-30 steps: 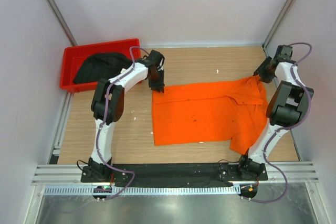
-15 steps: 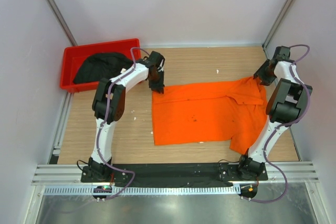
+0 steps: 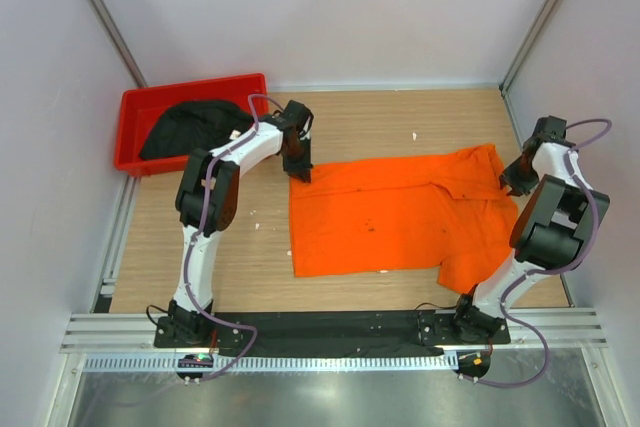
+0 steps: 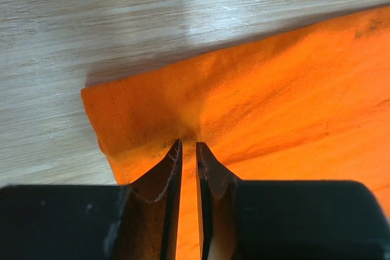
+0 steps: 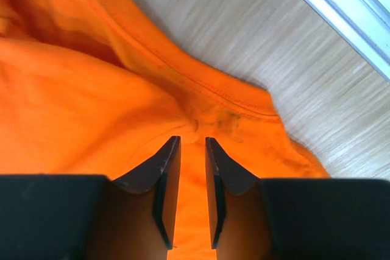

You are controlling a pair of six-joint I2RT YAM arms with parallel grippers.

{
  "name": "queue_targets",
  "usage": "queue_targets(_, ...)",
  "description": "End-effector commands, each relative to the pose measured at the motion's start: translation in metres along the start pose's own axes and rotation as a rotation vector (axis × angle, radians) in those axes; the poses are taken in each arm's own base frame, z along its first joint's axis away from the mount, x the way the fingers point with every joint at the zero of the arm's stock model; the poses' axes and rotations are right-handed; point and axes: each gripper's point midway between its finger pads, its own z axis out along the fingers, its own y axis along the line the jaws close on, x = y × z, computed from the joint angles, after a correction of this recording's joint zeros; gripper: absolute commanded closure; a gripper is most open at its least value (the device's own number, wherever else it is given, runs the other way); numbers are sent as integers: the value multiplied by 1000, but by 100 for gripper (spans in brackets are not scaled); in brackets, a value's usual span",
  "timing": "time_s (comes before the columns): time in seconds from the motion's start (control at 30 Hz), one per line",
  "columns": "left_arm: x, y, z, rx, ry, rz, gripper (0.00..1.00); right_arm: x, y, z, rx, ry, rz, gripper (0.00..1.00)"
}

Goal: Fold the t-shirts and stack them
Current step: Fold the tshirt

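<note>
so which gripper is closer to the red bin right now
Left. The left gripper is at the far-left corner of the orange t-shirt, just right of the red bin; the right gripper is at the shirt's opposite end.

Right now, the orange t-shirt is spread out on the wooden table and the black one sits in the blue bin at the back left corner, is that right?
Not quite: the bin is red, not blue, as the top external view shows. The rest holds: the orange t-shirt lies spread out on the wooden table, and the black t-shirt sits in that bin at the back left corner.
</note>
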Motion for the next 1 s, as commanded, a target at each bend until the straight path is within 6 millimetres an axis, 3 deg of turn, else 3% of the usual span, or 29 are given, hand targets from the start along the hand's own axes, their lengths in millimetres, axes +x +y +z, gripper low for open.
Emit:
queue_targets(0.0,-6,-5,-6,24,-21,-15,85,-3,-4,5,-5,-27,2,72)
queue_targets(0.1,-7,-7,-4,33,-20,-13,85,-2,-4,12,-29,-30,-23,71)
queue_targets(0.23,-8,-7,-5,35,-26,-9,85,5,11,20,-121,-8,-51,60)
queue_targets(0.73,-4,-3,-2,26,-11,-2,85,8,6,33,-102,-2,-87,61)
queue_targets(0.87,-3,-2,-1,24,-8,-3,84,5,7,37,-102,-5,-81,68)
queue_targets(0.97,-3,-2,0,22,-8,-3,84,4,8,37,-99,-1,-78,82)
